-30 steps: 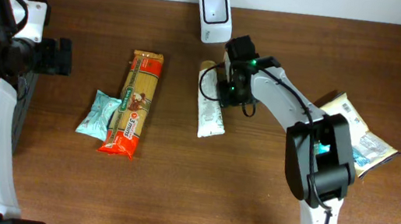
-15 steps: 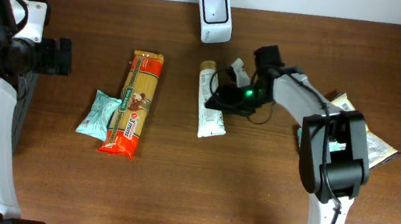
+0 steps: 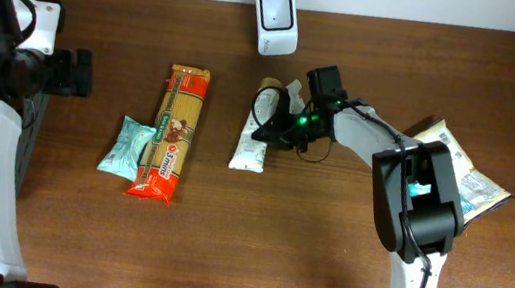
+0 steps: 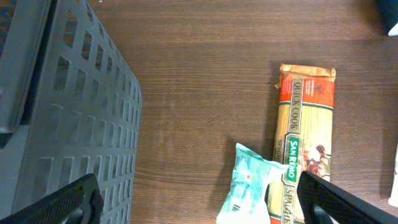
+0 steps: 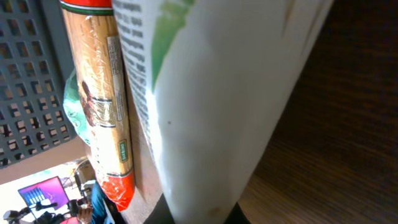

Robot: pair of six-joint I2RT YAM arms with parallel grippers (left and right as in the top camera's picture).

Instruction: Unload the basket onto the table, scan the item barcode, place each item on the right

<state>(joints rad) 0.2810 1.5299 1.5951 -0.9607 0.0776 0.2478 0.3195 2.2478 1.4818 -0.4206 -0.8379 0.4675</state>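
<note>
The item is a white tube [image 3: 251, 141] with green print, lying slanted on the brown table below the white scanner [image 3: 278, 10]. My right gripper [image 3: 288, 118] is shut on the tube's middle. In the right wrist view the tube [image 5: 217, 93] fills most of the frame, and the dark fingertips [image 5: 171, 214] press on it at the bottom edge. No barcode shows on the tube. My left gripper [image 4: 199, 208] hangs open far to the left near the basket, holding nothing.
A long spaghetti pack [image 3: 171, 132] and a teal packet [image 3: 126, 146] lie left of the tube. Two more packets [image 3: 460, 173] lie at the right behind the right arm. A black slotted basket [image 4: 56, 124] stands at the table's left edge.
My right gripper has come back to the tube and shut on it. The tube's lower end has swung left. The left arm has not moved.
</note>
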